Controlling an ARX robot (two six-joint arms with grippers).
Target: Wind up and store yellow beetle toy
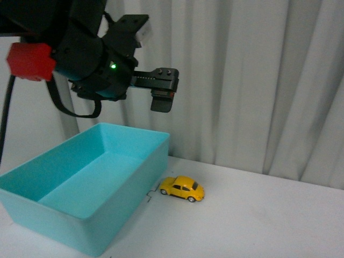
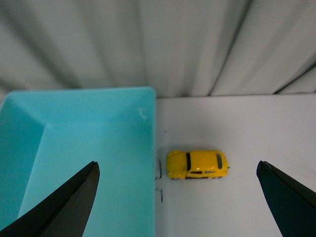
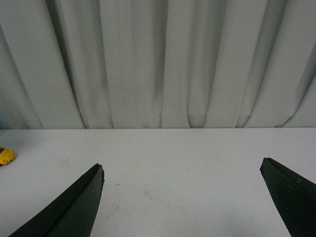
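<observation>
The yellow beetle toy (image 1: 183, 188) stands on its wheels on the white table, just to the right of the teal bin (image 1: 138, 194). My left gripper (image 1: 161, 99) hangs high above the bin's far right corner, well clear of the toy. In the left wrist view the toy (image 2: 197, 164) lies below, between the wide-apart dark fingers (image 2: 66, 205), with the left gripper (image 2: 176, 170) open and empty. The right gripper (image 3: 181, 164) is open over bare table, and only a yellow sliver of the toy (image 3: 6, 156) shows at that view's edge.
The teal bin (image 2: 79, 92) is empty and takes up the left of the table. A grey pleated curtain (image 1: 258, 80) closes off the back. Small black marks (image 1: 148, 196) sit on the table by the bin's wall. White tabletop (image 1: 269, 220) stretches right of the toy.
</observation>
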